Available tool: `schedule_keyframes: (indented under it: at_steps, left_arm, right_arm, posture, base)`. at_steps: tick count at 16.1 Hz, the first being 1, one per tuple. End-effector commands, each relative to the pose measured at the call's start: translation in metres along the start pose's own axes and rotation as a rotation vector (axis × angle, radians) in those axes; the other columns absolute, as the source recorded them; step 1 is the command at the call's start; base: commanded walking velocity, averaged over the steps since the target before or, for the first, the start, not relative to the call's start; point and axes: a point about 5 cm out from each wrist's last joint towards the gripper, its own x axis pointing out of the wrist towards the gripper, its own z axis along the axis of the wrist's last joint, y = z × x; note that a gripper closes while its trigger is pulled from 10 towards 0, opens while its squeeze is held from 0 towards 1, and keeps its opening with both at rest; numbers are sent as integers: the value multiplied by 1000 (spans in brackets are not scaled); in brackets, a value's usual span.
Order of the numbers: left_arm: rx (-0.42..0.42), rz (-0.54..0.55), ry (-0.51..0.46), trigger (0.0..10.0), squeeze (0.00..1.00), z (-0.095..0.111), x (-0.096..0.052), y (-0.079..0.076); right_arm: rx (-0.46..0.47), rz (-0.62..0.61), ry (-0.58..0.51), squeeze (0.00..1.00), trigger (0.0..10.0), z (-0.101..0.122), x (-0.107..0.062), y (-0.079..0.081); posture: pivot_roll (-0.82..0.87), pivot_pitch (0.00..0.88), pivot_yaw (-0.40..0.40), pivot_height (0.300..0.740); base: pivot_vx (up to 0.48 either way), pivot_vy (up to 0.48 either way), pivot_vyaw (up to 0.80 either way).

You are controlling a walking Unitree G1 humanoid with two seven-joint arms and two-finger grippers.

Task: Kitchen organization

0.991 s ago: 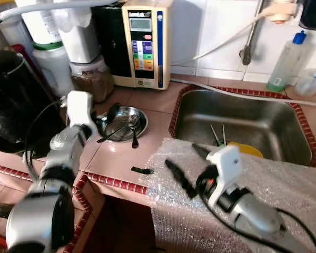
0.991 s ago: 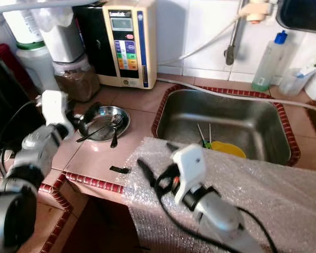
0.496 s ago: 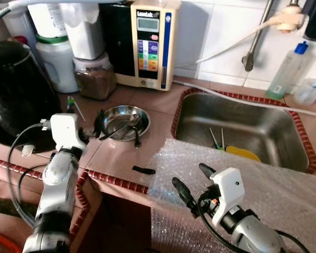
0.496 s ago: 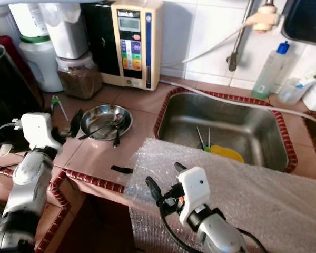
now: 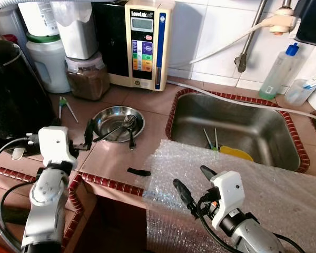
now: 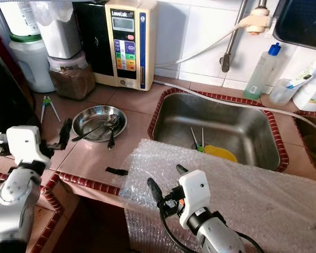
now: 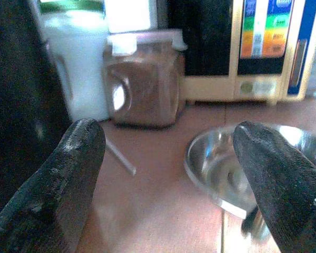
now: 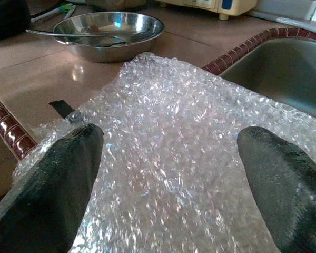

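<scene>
Left hand: the left hand (image 5: 87,138) hovers over the surface (image 5: 110,158) near its front left edge, fingers spread wide, gripping nothing, pointed toward the bowl (image 5: 119,122).
Right hand: the right hand (image 5: 196,183) hangs over the bubble wrap (image 5: 263,184) at the surface's front edge, fingers wide apart, empty.
Bowl: steel, left of the sink (image 5: 237,126), with a fork (image 5: 130,132) and another utensil lying in it.
Bubble wrap: spread over the front rim of the sink and drooping past the surface's front edge.
Sink: holds a yellow dish (image 5: 234,153) and thin sticks (image 5: 210,139).
Black clip: the clip (image 5: 139,172) lies near the front edge, just left of the wrap.
Back edge: jar (image 5: 87,80) of brown powder and water unit (image 5: 145,42).
</scene>
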Motion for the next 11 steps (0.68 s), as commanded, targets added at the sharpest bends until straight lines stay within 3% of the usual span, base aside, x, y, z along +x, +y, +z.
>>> schedule_keyframes:
  at_steps: [1,4,6,9,11]
  left_arm:
    - [10,-20,32,10000,0,-6,-7,-5]
    - [49,-45,70,10000,0,-11,-23,-7]
    - [112,-47,40,10000,0,-2,-25,-5]
    - [134,-33,-4,10000,0,10,-23,-4]
    - [146,-31,-24,10000,0,17,-23,-5]
  right_arm:
    - [-5,-21,0,0,10000,0,0,-2]
    - [-24,-32,-19,0,10000,3,0,-3]
    - [-46,-46,-31,0,10000,6,0,-7]
    - [-72,-57,-57,0,10000,11,1,-9]
    - [-124,-153,-127,0,10000,24,2,-18]
  posture:
    - [124,0,-6,740]
    - [122,0,-6,740]
    - [124,0,-13,740]
    - [127,0,-21,740]
    - [128,0,-23,740]
  base:
    - [0,0,-781]
    - [0,0,-779]
    - [0,0,-534]
    - [0,0,0]
    - [0,0,0]
